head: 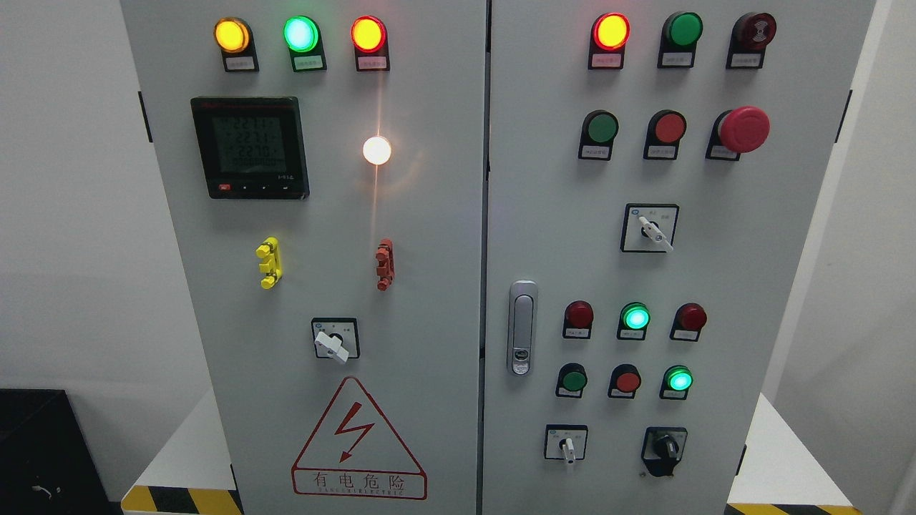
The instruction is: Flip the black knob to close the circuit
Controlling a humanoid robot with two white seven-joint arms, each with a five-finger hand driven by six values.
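The black knob [665,448] sat at the lower right of the grey control cabinet [429,286], untouched; small, rigid and probably stiff, it wanted pinching across its raised bar; neither robot hand showed, finger state unknowable.

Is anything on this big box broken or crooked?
Nothing looks broken. The black knob at the lower right sits straight in its plate. The white switch handle above it points down to the right, and another white handle on the left door is tilted too, but those are just switch positions. No robot hands show.
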